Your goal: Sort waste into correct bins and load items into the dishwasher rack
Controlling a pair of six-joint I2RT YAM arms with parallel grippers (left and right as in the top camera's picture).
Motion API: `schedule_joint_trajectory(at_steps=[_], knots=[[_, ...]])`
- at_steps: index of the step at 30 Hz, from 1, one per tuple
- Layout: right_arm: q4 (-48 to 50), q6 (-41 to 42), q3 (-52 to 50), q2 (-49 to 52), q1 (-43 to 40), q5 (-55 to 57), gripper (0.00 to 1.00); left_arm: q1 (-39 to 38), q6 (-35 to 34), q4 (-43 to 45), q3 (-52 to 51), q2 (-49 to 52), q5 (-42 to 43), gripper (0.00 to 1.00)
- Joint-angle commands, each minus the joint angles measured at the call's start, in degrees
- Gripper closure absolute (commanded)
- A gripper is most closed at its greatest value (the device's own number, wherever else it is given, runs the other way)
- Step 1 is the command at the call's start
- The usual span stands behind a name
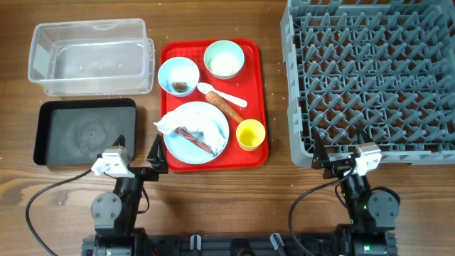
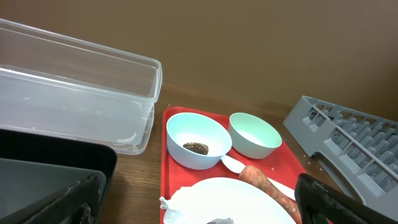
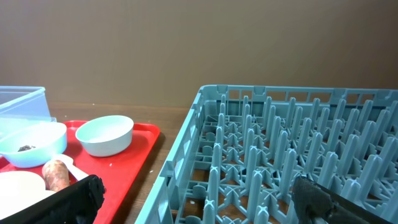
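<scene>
A red tray [image 1: 257,92] holds a light blue plate [image 1: 220,122] with a crumpled white napkin [image 1: 174,122] and a red wrapper [image 1: 196,139]. A sausage-like stick [image 1: 225,106] and a white spoon [image 1: 226,95] lie by it. One bowl [image 1: 178,75] holds a brown scrap [image 1: 178,87], the other [image 1: 224,58] white grains. A yellow cup [image 1: 250,134] stands at the tray's right. The clear tub [image 1: 91,57], black tray [image 1: 84,132] and grey rack [image 1: 370,75] are empty. My left gripper [image 1: 146,153] and right gripper [image 1: 340,151] are open and empty at the near edge.
Bare wooden table lies between the red tray and the rack [image 1: 277,92] and along the near edge. In the left wrist view the clear tub [image 2: 74,93] sits far left and the rack [image 2: 348,143] at right.
</scene>
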Motion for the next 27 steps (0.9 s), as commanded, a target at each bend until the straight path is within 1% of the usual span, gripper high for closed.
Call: schedule_joint_trajectory(at_steps=[1,13,19,22,27], knots=[[0.15,-1.01,-0.15,-0.44,0.28,-0.55,0.00,0.35,0.33,-0.31,-0.28,-0.46,-0.55,0.00],[0.39,-0.94,-0.15,-0.44,0.28,-0.72,0.00,0.35,0.33,-0.26,-0.28,-0.46,-1.18,0.00],[0.52,0.04,0.13,-0.44,0.28,-6.69,0.00,0.35,0.33,1.22,-0.15,-0.46,1.44,0.00],[0.35,0.76,2.12,-0.44,0.28,-7.23,0.00,0.35,0.33,1.16,2.10,-0.33,1.86,0.00],[-0.92,0.72,7.76,-0.33,0.28,-7.19,0.00,0.35,0.59,-3.65,10.60,4.20,1.84,0.00]])
